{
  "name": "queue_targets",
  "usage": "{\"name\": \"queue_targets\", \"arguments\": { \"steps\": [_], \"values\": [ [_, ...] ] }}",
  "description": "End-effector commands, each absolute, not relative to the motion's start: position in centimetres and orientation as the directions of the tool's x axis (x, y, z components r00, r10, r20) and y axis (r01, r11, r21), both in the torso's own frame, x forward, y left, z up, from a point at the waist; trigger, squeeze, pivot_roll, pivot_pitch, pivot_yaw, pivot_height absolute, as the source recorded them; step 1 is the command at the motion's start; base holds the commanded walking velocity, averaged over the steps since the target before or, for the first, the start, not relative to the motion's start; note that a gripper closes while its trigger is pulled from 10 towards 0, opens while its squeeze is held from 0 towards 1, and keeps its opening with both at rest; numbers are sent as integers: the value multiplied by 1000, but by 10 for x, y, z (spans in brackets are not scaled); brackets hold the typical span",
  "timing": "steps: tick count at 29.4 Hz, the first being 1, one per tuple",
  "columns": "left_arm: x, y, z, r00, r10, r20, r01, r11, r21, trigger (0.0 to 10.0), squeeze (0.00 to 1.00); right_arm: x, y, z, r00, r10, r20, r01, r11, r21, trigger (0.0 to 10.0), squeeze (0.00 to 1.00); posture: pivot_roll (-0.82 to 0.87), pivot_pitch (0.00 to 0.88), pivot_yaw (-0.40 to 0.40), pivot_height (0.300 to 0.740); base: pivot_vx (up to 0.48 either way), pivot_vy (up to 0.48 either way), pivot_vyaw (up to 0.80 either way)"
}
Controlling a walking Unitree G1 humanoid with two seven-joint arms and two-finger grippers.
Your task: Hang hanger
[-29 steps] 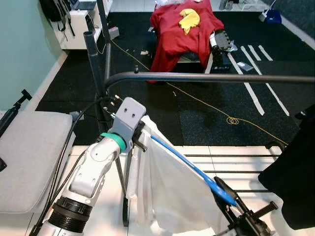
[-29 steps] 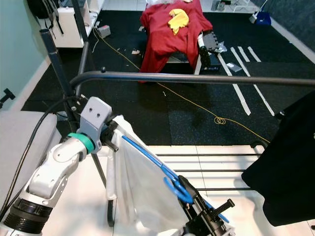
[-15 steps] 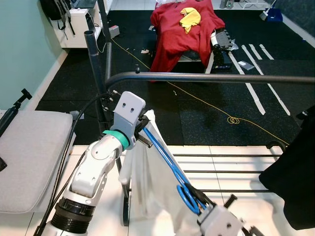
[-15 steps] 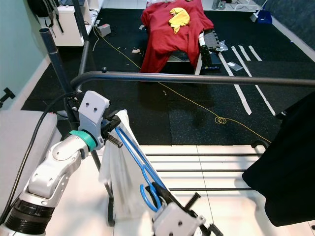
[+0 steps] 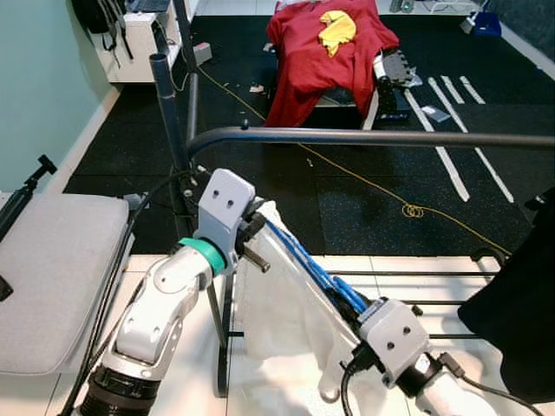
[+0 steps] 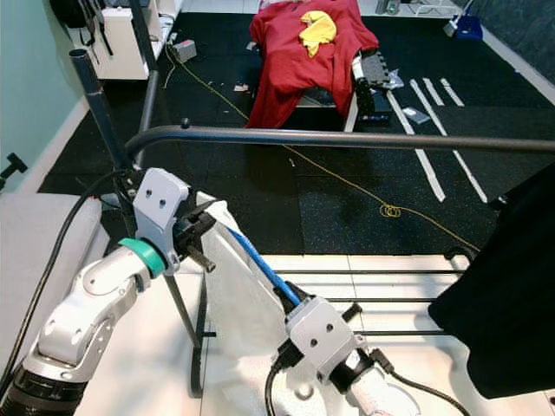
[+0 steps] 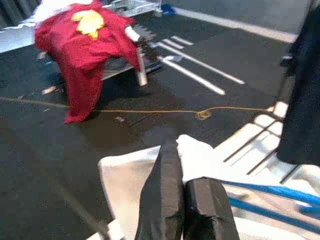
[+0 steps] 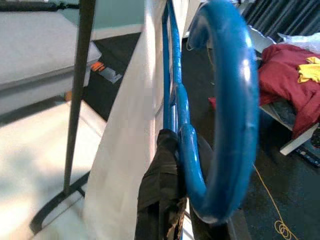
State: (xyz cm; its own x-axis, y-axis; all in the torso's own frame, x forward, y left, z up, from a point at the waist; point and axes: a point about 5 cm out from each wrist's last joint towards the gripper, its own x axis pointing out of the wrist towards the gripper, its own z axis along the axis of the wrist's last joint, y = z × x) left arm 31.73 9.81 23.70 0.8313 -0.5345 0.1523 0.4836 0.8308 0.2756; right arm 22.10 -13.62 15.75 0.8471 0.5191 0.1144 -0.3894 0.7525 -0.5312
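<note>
A blue hanger (image 5: 305,263) carries a white garment (image 5: 282,325) and slants below the dark clothes rail (image 5: 364,136). My left gripper (image 5: 258,227) is shut on the garment's upper end, where white cloth (image 7: 197,157) bunches between the black fingers (image 7: 167,200). My right gripper (image 5: 354,305) is shut on the hanger's neck at the lower end. In the right wrist view the blue hook (image 8: 235,100) curls up beside the fingers (image 8: 160,175). The hook sits well below the rail and apart from it.
A black garment (image 5: 520,295) hangs at the rail's right end. The rack's upright post (image 5: 170,130) stands behind my left arm. A grey cushion (image 5: 52,277) lies to the left. A red cloth (image 5: 321,52) covers a bench on the black mat, with a yellow cable (image 5: 408,211) nearby.
My right arm has moved and turned its wrist, bringing the hanger's hook end inward. The left gripper has kept its hold in nearly the same place.
</note>
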Motion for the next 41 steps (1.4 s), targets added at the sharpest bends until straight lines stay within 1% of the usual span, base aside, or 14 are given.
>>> {"name": "queue_targets", "arguments": {
  "steps": [1,2,3,7,11,14,21,23,25,26,27,29,35,41],
  "values": [
    [320,103,233,861,-488,141,439,855,277,10000,0,213,-134,151,838,538,92,-395,715,-577,10000,0,-212,208,86,740,0,0,0],
    [320,103,233,861,-488,141,439,855,277,10000,0,213,-134,151,838,538,92,-395,715,-577,10000,0,-212,208,86,740,0,0,0],
    [331,105,235,887,-437,152,386,880,278,10000,0,199,-134,139,832,551,66,-400,678,-616,10000,0,-215,203,75,740,0,0,0],
    [347,107,245,912,-367,184,311,910,274,10000,0,171,-135,119,830,557,15,-423,647,-634,10000,0,-222,201,77,740,0,0,0],
    [349,108,248,912,-360,194,303,914,271,10000,0,168,-136,117,844,537,22,-404,661,-632,10000,0,-230,199,82,740,0,0,0],
    [353,116,253,921,-330,206,263,919,293,10000,0,160,-146,114,911,410,45,-291,715,-635,10000,0,-247,196,96,740,0,0,0],
    [353,122,254,926,-312,210,239,919,312,10000,0,152,-156,112,948,308,83,-174,717,-675,10000,0,-245,192,95,740,0,0,0],
    [355,121,254,927,-308,213,234,920,315,10000,0,147,-157,106,953,296,61,-182,722,-668,10000,0,-240,192,92,740,0,0,0],
    [356,120,255,924,-317,214,240,916,322,10000,0,140,-152,91,943,332,-23,-275,738,-616,10000,0,-240,191,92,740,0,0,0],
    [355,117,254,919,-332,215,253,912,323,10000,0,141,-148,81,933,336,-126,-353,795,-494,10000,0,-240,194,96,740,0,0,0],
    [353,114,254,912,-348,215,270,907,323,10000,0,148,-146,84,932,340,-127,-360,824,-438,10000,0,-242,195,100,740,0,0,0],
    [353,114,254,912,-348,215,270,907,323,10000,0,148,-146,84,932,340,-127,-360,824,-438,10000,0,-242,195,100,740,0,0,0],
    [345,103,253,890,-399,223,328,897,296,10000,0,188,-147,112,937,348,-32,-339,884,-322,10000,0,-238,194,100,740,0,0,0],
    [344,102,254,889,-399,223,329,897,294,10000,0,191,-148,115,941,338,-22,-328,892,-312,10000,0,-235,194,98,740,0,0,0]
  ]
}}
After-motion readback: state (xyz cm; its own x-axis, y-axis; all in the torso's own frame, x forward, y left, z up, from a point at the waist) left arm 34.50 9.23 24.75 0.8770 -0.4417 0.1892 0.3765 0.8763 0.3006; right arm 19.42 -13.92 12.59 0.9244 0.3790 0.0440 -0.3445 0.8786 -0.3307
